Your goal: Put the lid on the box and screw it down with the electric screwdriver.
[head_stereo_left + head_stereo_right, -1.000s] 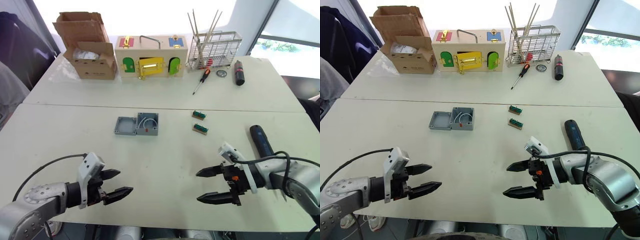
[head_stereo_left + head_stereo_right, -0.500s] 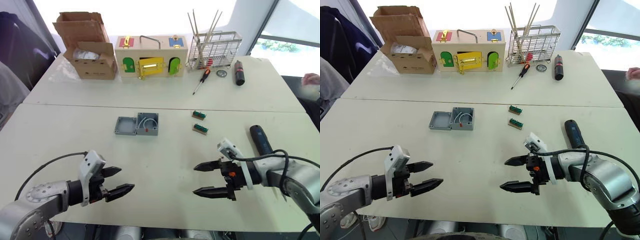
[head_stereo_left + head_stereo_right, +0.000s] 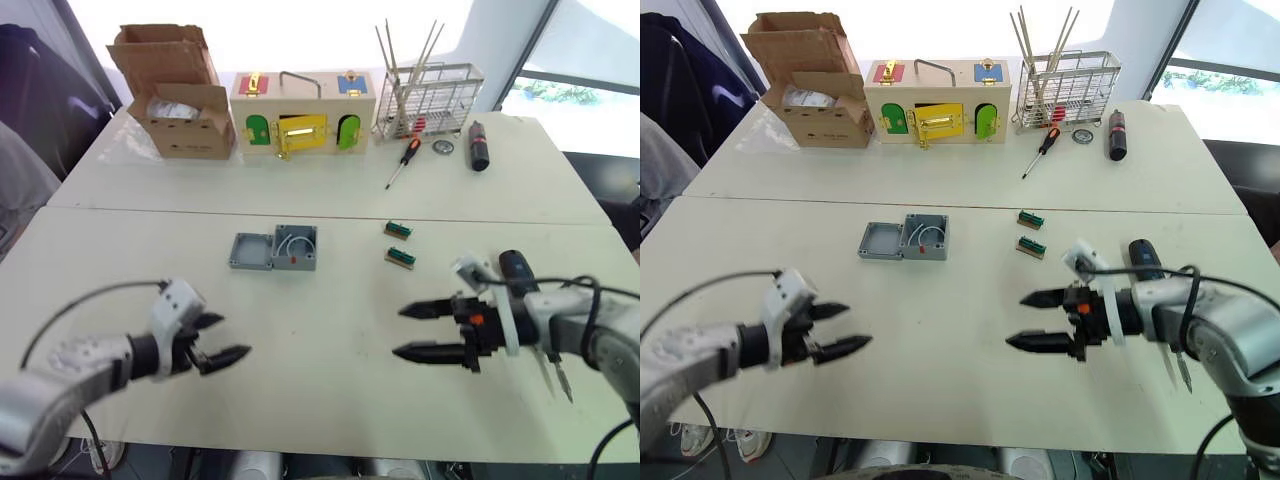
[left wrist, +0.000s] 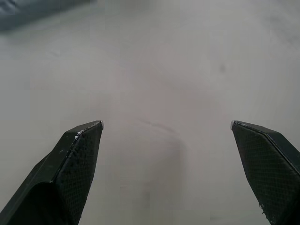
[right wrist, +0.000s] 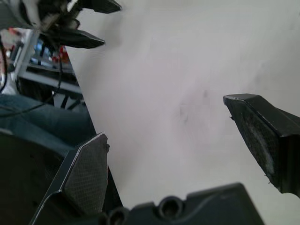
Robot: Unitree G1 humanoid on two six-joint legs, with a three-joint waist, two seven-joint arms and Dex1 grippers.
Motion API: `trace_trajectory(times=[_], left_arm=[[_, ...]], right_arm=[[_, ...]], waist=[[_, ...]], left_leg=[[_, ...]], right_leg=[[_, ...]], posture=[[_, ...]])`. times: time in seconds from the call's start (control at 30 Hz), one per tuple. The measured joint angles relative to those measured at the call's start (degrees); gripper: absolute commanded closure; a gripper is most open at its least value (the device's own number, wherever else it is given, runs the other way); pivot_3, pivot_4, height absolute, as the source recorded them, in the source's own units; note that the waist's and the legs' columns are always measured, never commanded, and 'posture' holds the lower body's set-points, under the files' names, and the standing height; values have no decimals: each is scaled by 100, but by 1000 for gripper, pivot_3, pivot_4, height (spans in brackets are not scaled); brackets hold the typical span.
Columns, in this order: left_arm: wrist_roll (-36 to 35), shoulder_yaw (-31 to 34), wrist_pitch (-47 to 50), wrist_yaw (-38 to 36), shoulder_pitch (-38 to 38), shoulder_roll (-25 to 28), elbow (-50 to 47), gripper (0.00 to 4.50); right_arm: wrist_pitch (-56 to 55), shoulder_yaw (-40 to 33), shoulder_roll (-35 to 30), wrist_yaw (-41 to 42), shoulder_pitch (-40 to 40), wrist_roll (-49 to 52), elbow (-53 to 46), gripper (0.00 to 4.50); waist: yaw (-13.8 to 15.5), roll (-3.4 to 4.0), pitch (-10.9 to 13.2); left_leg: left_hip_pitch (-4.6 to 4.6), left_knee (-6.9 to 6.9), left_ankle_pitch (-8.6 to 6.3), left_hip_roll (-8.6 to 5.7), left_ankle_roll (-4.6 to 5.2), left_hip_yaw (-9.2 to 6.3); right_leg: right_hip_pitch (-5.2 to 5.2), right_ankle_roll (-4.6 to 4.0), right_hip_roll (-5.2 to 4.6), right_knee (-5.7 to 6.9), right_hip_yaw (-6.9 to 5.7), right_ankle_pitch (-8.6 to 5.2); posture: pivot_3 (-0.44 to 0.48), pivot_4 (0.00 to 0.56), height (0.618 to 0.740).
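The lid lies on the bench touching the left side of the box, both well ahead of the two tools. The left tool and right tool hover over the near bench, each released with fingers spread and empty. The screwdriver lies just behind the right tool's wrist.

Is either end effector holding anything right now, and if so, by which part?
Nothing is held. The left end effector and the right end effector are both open over bare table. The lid, the box and the electric screwdriver lie untouched.
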Motion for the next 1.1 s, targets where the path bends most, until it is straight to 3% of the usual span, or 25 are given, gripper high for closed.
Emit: trace_trajectory(times=[0.07, 0.17, 0.27, 0.43, 0.57, 0.87, 1.1], left_arm=[[326, -363, -158, -423, -1065, 335, 561, 0], [934, -1379, -427, -1202, -2826, 320, 1352, 0], [1331, -2168, -559, -1896, -3653, 68, 1850, 0], [1892, -3135, -885, -2644, -4321, -699, 2521, 0], [2508, -3605, -1413, -2825, -4680, -1239, 3346, 0], [3170, -3663, -2119, -3043, -5232, -2056, 4738, 0], [3449, -3663, -2370, -3328, -5317, -2256, 5102, 0]], right_arm=[[75, -15, 209, -182, -206, 173, -120, 46], [64, 116, 454, -428, -290, 195, -237, 46], [58, 139, 623, -660, -249, 202, -327, 46], [47, 92, 1024, -1213, -106, 300, -609, 46], [11, 176, 1336, -1674, 213, 298, -868, 46], [-245, 233, 1564, -2180, 650, 226, -1007, 46], [-455, 257, 1610, -2369, 846, 167, -1010, 46]], waist=[[-2, 0, 0], [3, 1, 0], [-31, 0, 1], [-9, -3, 2], [-15, -4, 3], [-25, -4, 3], [-29, -4, 2]], left_leg=[[-12, -1, 0, -5, 0, 2], [-51, 12, 16, -19, -28, 6], [-53, 16, 16, -31, -27, 17], [-52, 24, 17, -24, -26, 11], [-54, 25, 17, -21, -26, 7], [-53, 26, 17, -16, -26, 7], [-53, 27, 17, -14, -26, 7]], right_leg=[[-14, 0, 2, -2, -1, 0], [-45, 3, 8, 7, -1, 1], [-48, 14, -2, 15, 1, 8], [-46, 20, 6, 7, 4, 10], [-48, 20, 10, 10, 7, 10], [-49, 20, 11, 10, 7, 10], [-50, 20, 11, 11, 7, 10]], posture=[[0, 150, 740], [0, 150, 740], [0, 150, 740], [0, 150, 740], [0, 150, 740], [0, 150, 740], [0, 150, 740]])
